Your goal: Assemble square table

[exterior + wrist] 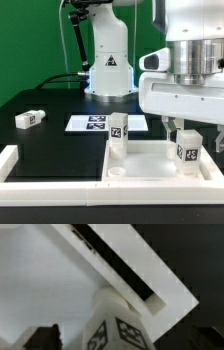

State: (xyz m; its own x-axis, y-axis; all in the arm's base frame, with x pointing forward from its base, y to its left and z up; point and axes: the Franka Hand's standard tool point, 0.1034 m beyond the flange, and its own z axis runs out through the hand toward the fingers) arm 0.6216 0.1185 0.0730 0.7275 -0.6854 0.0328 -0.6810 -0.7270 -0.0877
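Observation:
The square table slab point(150, 160) lies recessed face up at the front of the exterior view's right. One tagged leg block point(118, 136) stands upright in its far left corner. A second tagged leg point(186, 146) stands in the near right corner. My gripper point(190, 130) hangs over that second leg with a dark finger on each side. In the wrist view the leg point(115, 317) stands between the fingers point(40, 338) on the slab point(40, 280), with a gap showing on one side. The gripper point(122, 341) is open. A third leg block point(27, 119) lies loose at the exterior view's left.
The marker board point(92, 123) lies flat behind the slab, in front of the robot base point(108, 70). A low white border wall point(10, 165) runs along the front left. The table top is black.

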